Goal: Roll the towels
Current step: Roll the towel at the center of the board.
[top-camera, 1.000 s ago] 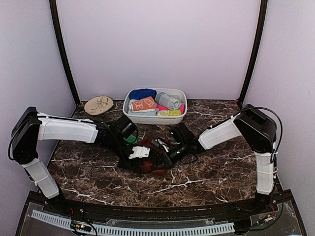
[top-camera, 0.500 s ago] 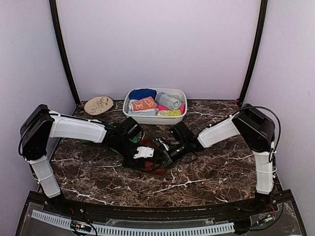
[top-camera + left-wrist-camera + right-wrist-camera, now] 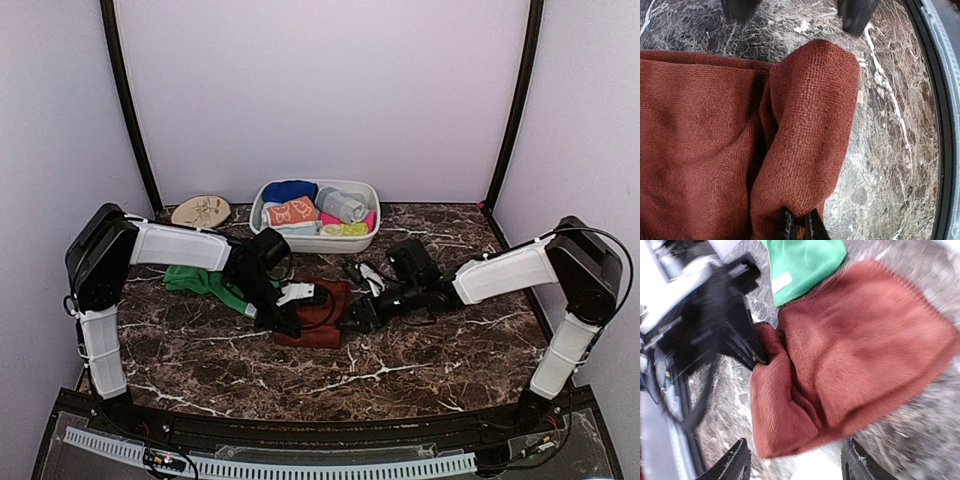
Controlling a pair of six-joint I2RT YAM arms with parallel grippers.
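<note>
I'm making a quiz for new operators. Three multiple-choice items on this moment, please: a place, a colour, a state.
1. The green towel lies: A on the table, on the left arm's side of the rust-brown towel; B folded on top of the rust-brown towel; C hanging off the table's edge.
2. The towel pinched by the left gripper is: A blue; B rust-brown; C green.
3. The right gripper is: A shut on a towel; B shut on nothing; C open, holding nothing.
Key: 1 A, seen from above; 2 B, the left wrist view shows it closed on a rust-brown fold; 3 C, its jaws stand wide apart, gripping nothing.
</note>
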